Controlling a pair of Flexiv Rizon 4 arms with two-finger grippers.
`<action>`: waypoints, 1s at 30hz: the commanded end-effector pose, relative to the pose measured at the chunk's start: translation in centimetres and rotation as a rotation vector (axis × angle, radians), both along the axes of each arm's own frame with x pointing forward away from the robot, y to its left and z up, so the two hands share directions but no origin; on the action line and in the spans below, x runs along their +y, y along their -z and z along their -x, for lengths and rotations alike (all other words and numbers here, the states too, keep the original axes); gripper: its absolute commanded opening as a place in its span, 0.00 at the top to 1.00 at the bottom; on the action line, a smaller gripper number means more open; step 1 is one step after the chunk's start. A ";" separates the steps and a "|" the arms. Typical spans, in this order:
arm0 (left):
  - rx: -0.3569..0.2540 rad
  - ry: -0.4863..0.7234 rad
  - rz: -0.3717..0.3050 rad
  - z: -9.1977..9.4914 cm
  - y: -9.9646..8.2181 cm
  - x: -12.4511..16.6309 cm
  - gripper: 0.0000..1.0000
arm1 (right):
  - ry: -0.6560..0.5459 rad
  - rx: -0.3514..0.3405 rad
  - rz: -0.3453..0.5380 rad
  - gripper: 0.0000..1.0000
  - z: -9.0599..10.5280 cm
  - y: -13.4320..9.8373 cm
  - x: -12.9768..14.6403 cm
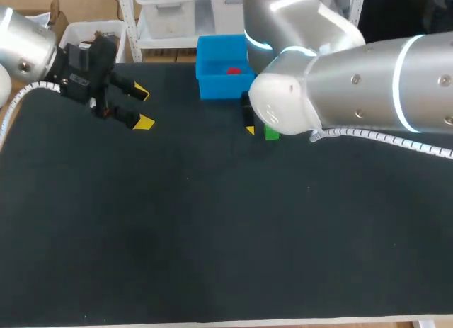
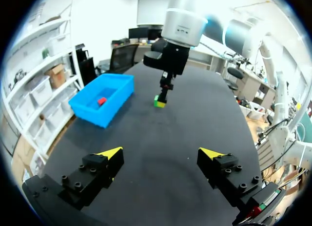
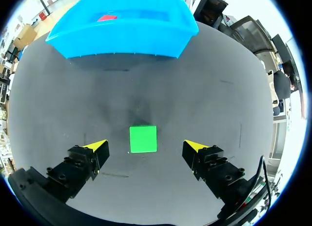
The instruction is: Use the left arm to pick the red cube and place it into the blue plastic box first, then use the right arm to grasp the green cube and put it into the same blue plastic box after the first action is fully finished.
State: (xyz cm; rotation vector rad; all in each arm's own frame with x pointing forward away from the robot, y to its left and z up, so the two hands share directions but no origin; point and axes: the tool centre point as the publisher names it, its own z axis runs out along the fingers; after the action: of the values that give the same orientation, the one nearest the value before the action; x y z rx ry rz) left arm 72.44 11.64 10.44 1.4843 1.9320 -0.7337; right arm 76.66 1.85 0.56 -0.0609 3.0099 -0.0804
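- Grasp of green cube [image 3: 143,139] by right end effector [image 3: 145,147] looks like the step in hand; red cube [image 3: 107,18] already lies in blue plastic box [image 3: 122,38].
- To do it well: drop straight down, keep cube centred, faces square to pads, squeeze evenly, lift clear of box wall before carrying over.
- Right end effector: fingers [image 3: 83,165] spread wide, gripping nothing; cube on table [image 3: 219,104] btwn them, touching neither; box ahead.
- Left end effector [image 1: 143,108]: spread apart, empty, well apart from box & both cubes.
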 end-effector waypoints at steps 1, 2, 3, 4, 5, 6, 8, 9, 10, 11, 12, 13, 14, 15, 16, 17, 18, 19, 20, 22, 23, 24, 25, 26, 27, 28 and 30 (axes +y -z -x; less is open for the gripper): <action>-0.004 0.001 0.004 0.0 0.1 0.1 0.00 | 0.003 0.019 -0.003 0.00 -0.7 0.3 -0.1; -0.004 0.001 0.004 0.0 0.1 0.1 0.00 | 0.007 0.025 -0.007 0.00 -0.8 0.3 -0.1; -0.004 0.001 0.004 0.0 0.1 0.1 0.00 | 0.023 0.028 0.001 0.00 -0.8 0.4 -0.1; -0.004 0.001 0.004 0.0 0.1 0.1 0.00 | 0.020 0.030 0.002 0.00 -0.9 0.4 -0.2; -0.004 0.001 0.004 0.0 0.1 0.1 0.00 | 0.019 0.030 0.002 0.00 -0.9 0.4 -0.2; -0.004 0.001 0.004 0.0 0.1 0.1 0.00 | 0.019 0.030 0.003 0.00 -1.0 0.5 -0.1; -0.004 0.001 0.004 0.0 0.1 0.1 0.00 | 0.021 0.031 0.005 0.00 -1.1 0.5 -0.1; -0.004 0.001 0.004 0.0 0.1 0.1 0.00 | 0.022 0.032 0.005 0.00 -1.1 0.5 0.0; -0.004 0.001 0.004 0.0 0.1 0.1 0.00 | 0.024 0.034 0.006 0.00 -1.2 0.6 0.0; -0.004 0.001 0.004 0.0 0.1 0.1 0.00 | 0.025 0.036 0.008 0.00 -1.2 0.6 0.1; -0.004 0.001 0.004 0.0 0.1 0.1 0.00 | 0.026 0.037 0.008 0.00 -1.2 0.7 0.1; -0.004 0.001 0.004 0.0 0.1 0.1 0.00 | 0.027 0.039 0.008 0.00 -1.2 0.7 0.2; -0.004 0.001 0.004 0.0 0.1 0.1 0.00 | 0.029 0.041 0.008 0.00 -1.2 0.7 0.2; -0.004 0.001 0.004 0.0 0.1 0.1 0.00 | 0.029 0.041 0.008 0.00 -1.2 0.7 0.2; -0.004 0.001 0.004 0.0 0.1 0.1 0.00 | 0.030 0.043 0.008 0.00 -1.2 0.8 0.3; -0.004 0.001 0.004 0.0 0.1 0.1 0.00 | 0.033 0.047 0.009 0.00 -1.2 0.9 0.3; -0.004 0.001 0.004 0.0 0.1 0.1 0.00 | 0.034 0.048 0.009 0.00 -1.2 1.0 0.4; -0.004 0.001 0.004 0.0 0.1 0.1 0.00 | 0.034 0.049 0.009 0.00 -1.1 1.0 0.4; -0.004 0.001 0.004 0.0 0.1 0.1 0.00 | 0.034 0.050 0.009 0.00 -1.1 1.1 0.4; -0.004 0.001 0.004 0.0 0.1 0.1 0.00 | 0.031 0.051 0.010 0.00 -1.1 1.2 0.5; -0.004 0.001 0.004 0.0 0.1 0.1 0.00 | 0.030 0.051 0.009 0.00 -1.1 1.2 0.5; -0.004 0.001 0.004 0.0 0.1 0.1 0.00 | 0.029 0.051 0.009 0.00 -1.1 1.2 0.5; -0.004 0.001 0.004 0.0 0.1 0.1 0.00 | 0.029 0.052 0.009 0.00 -1.1 1.3 0.5; -0.004 0.001 0.004 0.0 0.1 0.1 0.00 | 0.030 0.055 0.007 0.00 -1.0 1.4 0.5; -0.004 0.001 0.004 0.0 0.1 0.1 0.00 | 0.030 0.057 0.006 0.00 -1.0 1.5 0.4; -0.004 0.001 0.004 0.0 0.1 0.1 0.00 | 0.031 0.059 0.006 0.00 -1.0 1.7 0.4; -0.004 0.001 0.004 0.0 0.1 0.1 0.00 | 0.033 0.064 0.004 0.03 -0.9 1.8 0.4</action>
State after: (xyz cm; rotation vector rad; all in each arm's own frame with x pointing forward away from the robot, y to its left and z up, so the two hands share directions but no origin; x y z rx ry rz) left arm 72.44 11.64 10.44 1.4842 1.9321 -0.7336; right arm 77.47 2.31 -1.07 -0.0163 3.0734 -0.0916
